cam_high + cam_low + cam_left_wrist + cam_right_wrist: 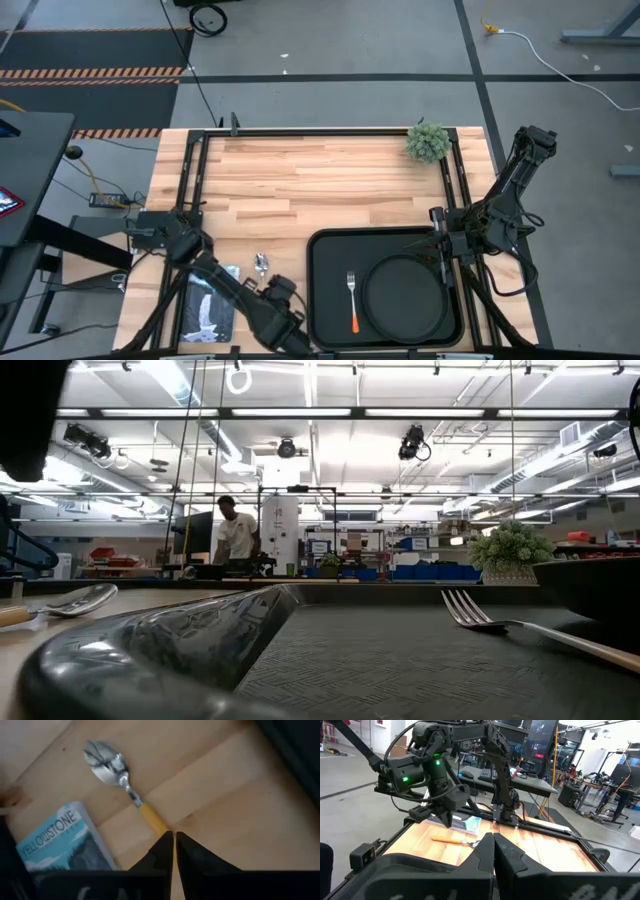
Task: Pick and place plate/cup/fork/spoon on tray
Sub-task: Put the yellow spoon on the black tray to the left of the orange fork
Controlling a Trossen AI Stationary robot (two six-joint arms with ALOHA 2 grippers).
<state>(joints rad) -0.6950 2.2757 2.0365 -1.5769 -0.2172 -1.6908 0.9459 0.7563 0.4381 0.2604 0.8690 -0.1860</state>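
The spoon (262,266) lies flat on the wooden table, left of the tray (325,300); its bowl (106,761) points toward the far edge. My left gripper (173,835) is shut and hovers over the free end of the orange handle (151,818). The right wrist view shows a gap between this gripper (446,820) and the spoon (451,839). The fork (352,300) and the round black plate (405,297) lie on the tray. My right gripper (493,838) is shut and empty over the tray's far right corner (440,237). The cup is out of view.
A Yellowstone booklet (60,840) lies on the table just left of the spoon. A small green plant (428,142) stands at the far right corner. Bare wood (320,180) fills the table's far half. A person (238,535) stands in the room behind.
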